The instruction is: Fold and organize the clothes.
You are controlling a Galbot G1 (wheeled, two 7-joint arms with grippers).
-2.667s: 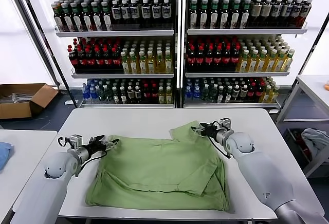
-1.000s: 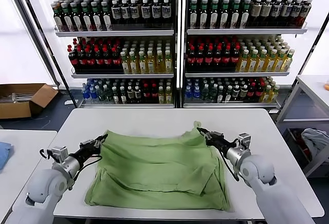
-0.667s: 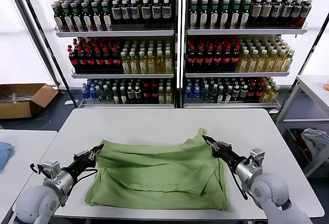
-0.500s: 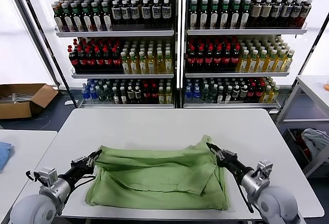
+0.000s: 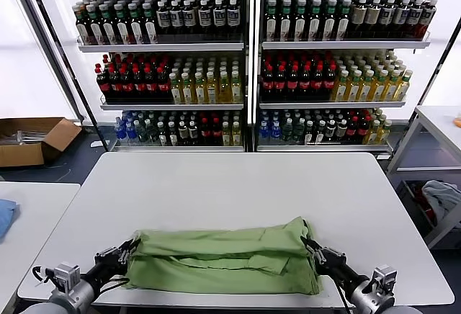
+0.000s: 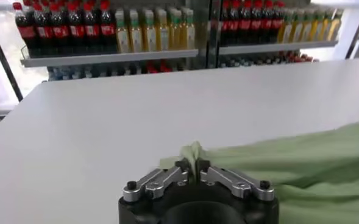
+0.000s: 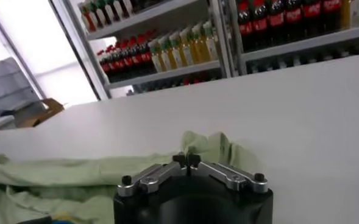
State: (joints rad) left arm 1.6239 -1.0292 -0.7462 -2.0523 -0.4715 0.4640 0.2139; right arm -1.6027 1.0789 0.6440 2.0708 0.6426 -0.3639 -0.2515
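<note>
Head view: the folded shirt [image 5: 223, 260] lies long side left to right across the table [image 5: 230, 184]; left gripper [image 5: 128, 248] and right gripper [image 5: 311, 245] each pinch a corner.

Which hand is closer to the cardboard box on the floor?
Left. The left hand grips the shirt's corner on the side of the table nearest the box; the right hand grips the opposite corner, farther away.

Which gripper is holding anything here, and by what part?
Both hold the green shirt. The left gripper pinches one corner of its folded-over edge; the right gripper pinches the opposite corner.
</note>
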